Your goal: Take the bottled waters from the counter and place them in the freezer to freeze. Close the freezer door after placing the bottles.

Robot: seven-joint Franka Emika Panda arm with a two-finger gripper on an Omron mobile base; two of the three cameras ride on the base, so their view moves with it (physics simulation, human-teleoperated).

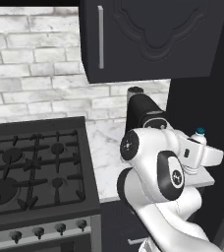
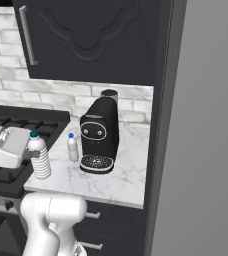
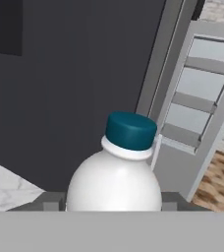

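Right under your hand camera is the teal-capped bottle (image 3: pixel 115 184), upright in the air in front of the counter (image 2: pixel 128 180), with the gripper (image 3: pixel 114 201) clamped on its body, a dark fingertip showing at either flank. Judging by that hold, you should carry it to the freezer (image 3: pixel 195 108), keeping it upright and clear of the coffee machine (image 2: pixel 100 134). Count two bottles: the one you hold and the blue-capped bottle (image 2: pixel 73 147) standing just beside the single coffee machine; one stove (image 1: pixel 33 167) is at the counter's left.
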